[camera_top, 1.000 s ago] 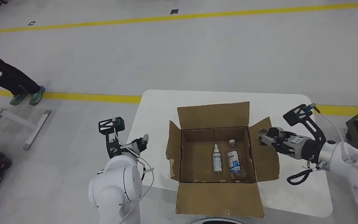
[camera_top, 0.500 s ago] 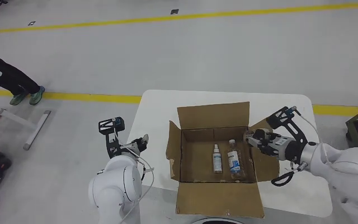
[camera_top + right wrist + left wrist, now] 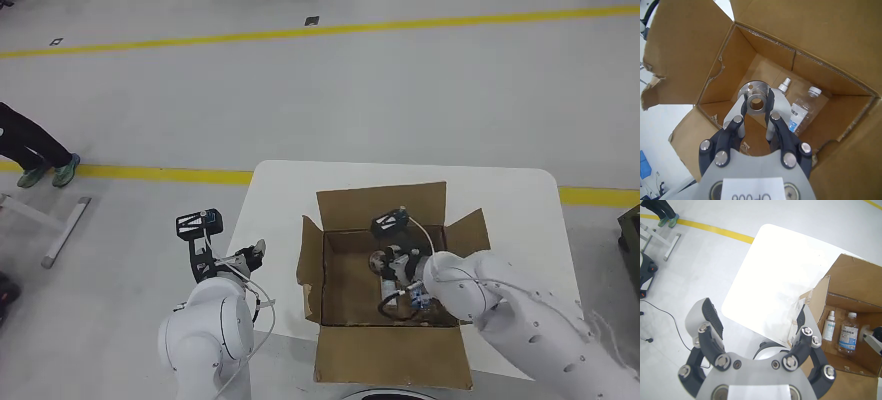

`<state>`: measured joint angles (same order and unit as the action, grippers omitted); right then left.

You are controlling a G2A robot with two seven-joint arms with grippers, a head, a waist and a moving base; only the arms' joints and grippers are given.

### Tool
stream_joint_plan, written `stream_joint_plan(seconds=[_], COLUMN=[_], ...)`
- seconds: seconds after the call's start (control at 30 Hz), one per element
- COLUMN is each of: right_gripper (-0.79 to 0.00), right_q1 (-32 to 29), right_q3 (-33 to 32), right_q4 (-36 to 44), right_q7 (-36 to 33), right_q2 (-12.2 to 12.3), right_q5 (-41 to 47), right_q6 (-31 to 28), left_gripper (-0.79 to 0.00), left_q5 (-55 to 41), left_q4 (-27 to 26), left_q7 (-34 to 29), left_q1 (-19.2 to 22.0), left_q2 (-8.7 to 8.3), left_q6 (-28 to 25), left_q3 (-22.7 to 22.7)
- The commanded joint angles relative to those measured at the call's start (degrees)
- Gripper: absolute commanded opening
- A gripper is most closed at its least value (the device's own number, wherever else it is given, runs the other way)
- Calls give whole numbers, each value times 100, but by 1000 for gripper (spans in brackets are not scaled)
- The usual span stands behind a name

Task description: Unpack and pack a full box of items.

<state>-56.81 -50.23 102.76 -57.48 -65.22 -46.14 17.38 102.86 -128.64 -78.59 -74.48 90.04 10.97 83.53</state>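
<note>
Right gripper (image 3: 757, 103): we log it gone from beside the right flap a second ago into the box (image 3: 772, 56), clamped on a metal flange (image 3: 755, 88). Spray bottle (image 3: 784, 84) and clear bottle (image 3: 800, 109): lying side by side on the box floor. Left gripper (image 3: 754, 308): spread, empty, by the table (image 3: 776, 266) edge.

I read the box (image 3: 382, 206) as plain brown cardboard w/ paler corrugated edges. Table (image 3: 290, 200): white. Floor (image 3: 300, 100): light grey w/ yellow stripes. Flange (image 3: 755, 89): bare silver metal. Spray bottle (image 3: 829, 326): white, white cap, blue-green on label. Larger bottle (image 3: 848, 332): clear, white cap, blue-and-white label. Left gripper (image 3: 755, 307) and right gripper (image 3: 756, 98): silver fingers, black ribbed pads (image 3: 712, 319), black links.
</note>
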Motion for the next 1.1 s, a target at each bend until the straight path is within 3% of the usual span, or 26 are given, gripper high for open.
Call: stream_joint_plan(seconds=[0.0,0.23,0.4,0.83,1.07], right_gripper=[-785,-785,-785,-785,-785], right_q1=[227,619,705,705,401], right_q3=[350,1259,1506,1506,1388], right_q4=[-310,-1161,-1613,-1613,-1634], right_q7=[85,417,557,557,952], right_q2=[-107,-476,-685,-685,-687], right_q5=[-72,-357,-207,-207,-413], right_q6=[113,498,754,754,725], left_gripper=[0,0,0,0,0], left_q5=[0,0,0,0,0], left_q4=[0,0,0,0,0], left_q7=[0,0,0,0,0], left_q1=[0,0,0,0,0], left_q2=[0,0,0,0,0], left_q6=[0,0,0,0,0], left_q3=[0,0,0,0,0])
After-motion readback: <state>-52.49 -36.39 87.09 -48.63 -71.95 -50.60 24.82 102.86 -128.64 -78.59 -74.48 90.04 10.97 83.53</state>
